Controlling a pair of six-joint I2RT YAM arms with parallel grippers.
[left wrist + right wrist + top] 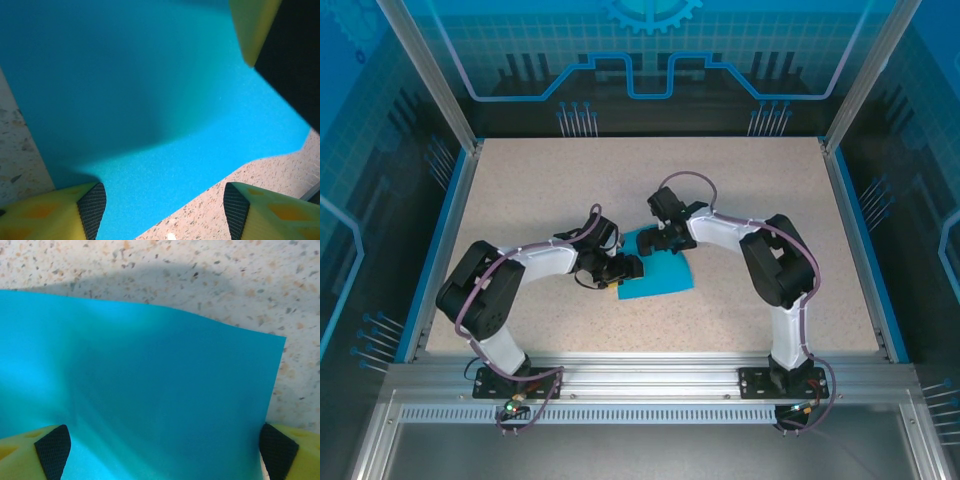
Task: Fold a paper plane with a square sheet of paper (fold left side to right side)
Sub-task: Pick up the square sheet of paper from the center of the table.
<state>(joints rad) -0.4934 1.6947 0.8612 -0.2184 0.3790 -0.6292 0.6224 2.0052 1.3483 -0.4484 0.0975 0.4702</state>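
Observation:
The square sheet of paper, bright cyan, lies mid-table with its far part bowed upward. My left gripper sits low at the sheet's left edge. In the left wrist view the left gripper is open: one pad is over the paper and the other pad is over bare table. My right gripper hovers at the sheet's far edge. In the right wrist view the right gripper is wide open, with the paper spanning the gap. The paper plane is out of view.
The speckled beige table has blue rails on its left and right sides and an aluminium frame at the near edge. A yellow finger of the right gripper reaches into the left wrist view over the sheet's far corner.

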